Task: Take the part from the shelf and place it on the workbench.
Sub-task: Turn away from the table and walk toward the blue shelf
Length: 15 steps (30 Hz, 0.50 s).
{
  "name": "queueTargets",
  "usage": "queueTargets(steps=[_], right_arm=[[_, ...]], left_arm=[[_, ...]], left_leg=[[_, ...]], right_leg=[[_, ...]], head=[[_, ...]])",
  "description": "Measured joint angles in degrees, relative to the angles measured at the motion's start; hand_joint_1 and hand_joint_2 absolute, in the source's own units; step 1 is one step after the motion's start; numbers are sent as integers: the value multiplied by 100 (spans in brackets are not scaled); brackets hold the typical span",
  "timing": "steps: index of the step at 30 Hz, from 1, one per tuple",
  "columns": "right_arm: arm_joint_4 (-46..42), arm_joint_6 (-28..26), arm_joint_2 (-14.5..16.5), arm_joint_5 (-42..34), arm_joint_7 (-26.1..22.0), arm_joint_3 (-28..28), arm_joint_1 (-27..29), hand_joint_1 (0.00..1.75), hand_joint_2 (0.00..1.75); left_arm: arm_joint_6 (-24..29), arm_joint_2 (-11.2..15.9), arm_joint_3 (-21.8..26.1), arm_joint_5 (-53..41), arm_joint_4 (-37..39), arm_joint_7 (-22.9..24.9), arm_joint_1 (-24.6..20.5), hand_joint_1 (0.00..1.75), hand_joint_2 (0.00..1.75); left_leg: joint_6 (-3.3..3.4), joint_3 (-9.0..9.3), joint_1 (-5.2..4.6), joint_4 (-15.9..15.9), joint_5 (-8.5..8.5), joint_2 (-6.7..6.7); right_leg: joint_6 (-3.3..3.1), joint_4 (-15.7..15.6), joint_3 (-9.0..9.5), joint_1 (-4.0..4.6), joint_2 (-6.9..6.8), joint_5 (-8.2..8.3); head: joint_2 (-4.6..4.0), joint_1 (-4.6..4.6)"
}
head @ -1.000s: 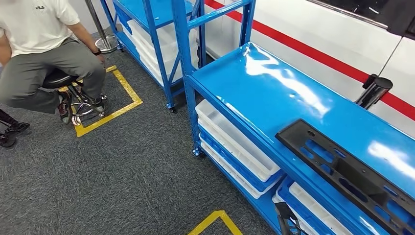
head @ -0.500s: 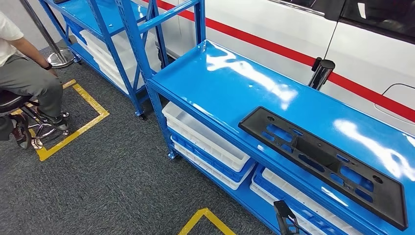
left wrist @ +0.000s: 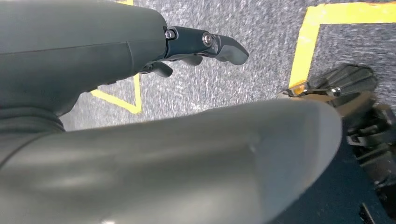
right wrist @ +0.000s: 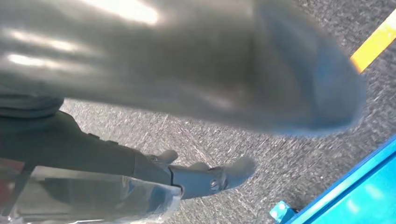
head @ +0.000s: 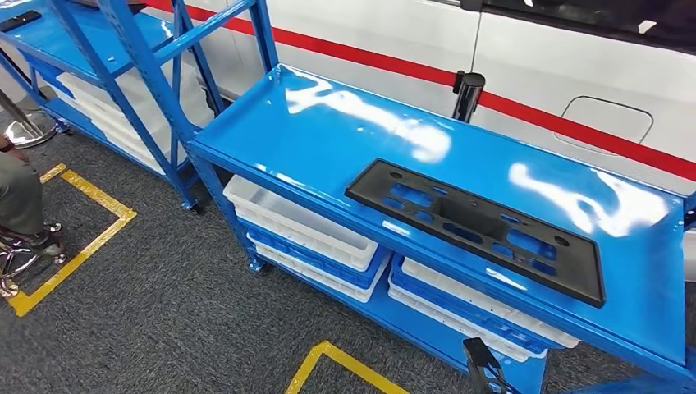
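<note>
A long black plastic part [head: 476, 226] with several slots lies flat on the top of a blue shelf unit [head: 320, 131], towards its right end. Both my arms hang down, well away from it. My left hand [left wrist: 93, 60] is over grey carpet with its fingers [left wrist: 210, 44] stretched out and nothing in it. My right hand [right wrist: 140, 79] also hangs over the carpet beside a blue shelf edge [right wrist: 355, 196]. Its fingers [right wrist: 210, 179] are apart and hold nothing.
White bins [head: 299, 222] fill the lower level under the part. A second blue rack [head: 98, 57] stands at the left. A white car, a red barrier belt and a black post [head: 468, 94] are behind. Yellow tape [head: 74, 246] marks the carpet near a seated person's leg [head: 16, 197].
The camera has swung to the right, so the shelf and the part now sit near the middle of the view. The seated person has slid almost out at the left.
</note>
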Motion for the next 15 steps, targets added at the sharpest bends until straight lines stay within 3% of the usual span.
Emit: queueTargets(steps=[1,3,5,6,7,8,9,12,14,15], right_arm=[[0,1,-4,2,2,-4,11,0,0],[0,2,-3,5,6,-10,21,0,0],[0,3,7,5,8,-12,19,0,0],[0,4,8,8,9,-13,20,0,0],[0,8,9,12,13,-13,24,0,0],[0,19,9,17,29,-14,31,0,0],[0,31,8,25,56,-14,36,0,0],[1,77,21,55,175,-17,36,0,0],[2,116,33,81,271,-19,44,0,0],[1,131,28,96,318,-21,55,0,0]], left_arm=[[1,1,1,0,0,0,-4,0,0],[1,2,4,0,1,0,-3,0,0],[0,2,10,0,2,0,7,0,0],[0,2,13,-1,2,1,12,0,0],[0,2,16,-3,2,2,17,0,0],[0,3,19,-6,2,3,20,0,0],[0,3,22,-11,2,4,20,0,0],[-7,21,33,-46,2,11,19,0,0],[-14,37,36,-72,3,18,12,0,0],[-18,35,36,-84,4,23,7,0,0]], left_leg=[[-30,4,29,29,-33,-5],[-89,-108,83,351,-285,-268],[-117,-430,103,1094,-721,-636],[-115,-614,102,1480,-886,-721],[-99,-737,101,1720,-947,-753],[-68,-776,95,1770,-898,-771],[-19,-697,85,1573,-735,-797],[206,-188,28,462,-167,-1111],[300,-61,-18,187,-91,-1212],[317,-53,-40,167,-80,-1149]], right_leg=[[-40,2,-3,-11,76,11],[-119,1,-10,-37,224,48],[-167,4,-31,-20,363,76],[-180,6,-41,4,446,85],[-190,8,-49,31,528,91],[-200,10,-53,58,618,98],[-209,9,-51,84,705,105],[-221,3,-47,125,943,132],[-194,-6,-70,109,1056,159],[-166,-20,-82,111,1113,177]], head=[[0,-1],[0,-13],[0,-31],[0,-34],[0,-36],[0,-34],[0,-33],[0,-19],[0,-11],[0,-11]])
